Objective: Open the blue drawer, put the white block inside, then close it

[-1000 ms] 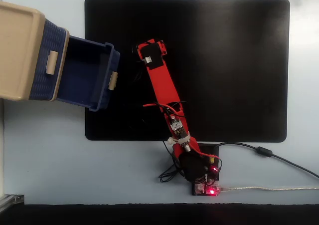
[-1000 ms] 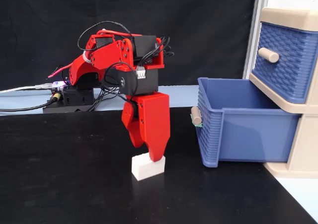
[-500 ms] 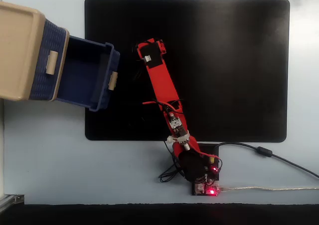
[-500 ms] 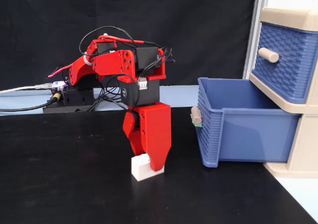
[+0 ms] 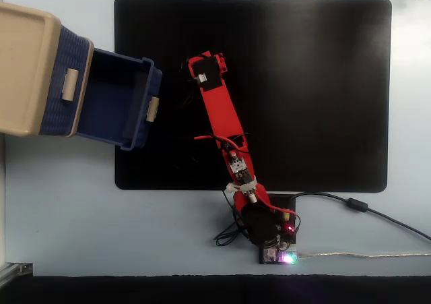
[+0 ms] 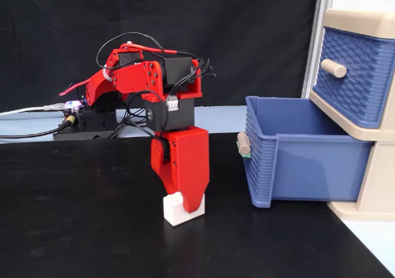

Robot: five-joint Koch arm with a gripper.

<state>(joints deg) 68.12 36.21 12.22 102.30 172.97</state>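
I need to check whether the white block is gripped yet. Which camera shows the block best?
The fixed view from table level: the white block sits on the black mat with the red gripper down over it. In the fixed view from above, the arm hides the block completely.

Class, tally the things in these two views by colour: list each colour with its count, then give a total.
Blue: 2, the pulled-out blue drawer and the upper drawer
White: 1, the white block
Red: 1, the arm with its gripper
Beige: 1, the drawer unit
Black: 1, the mat
Total: 6
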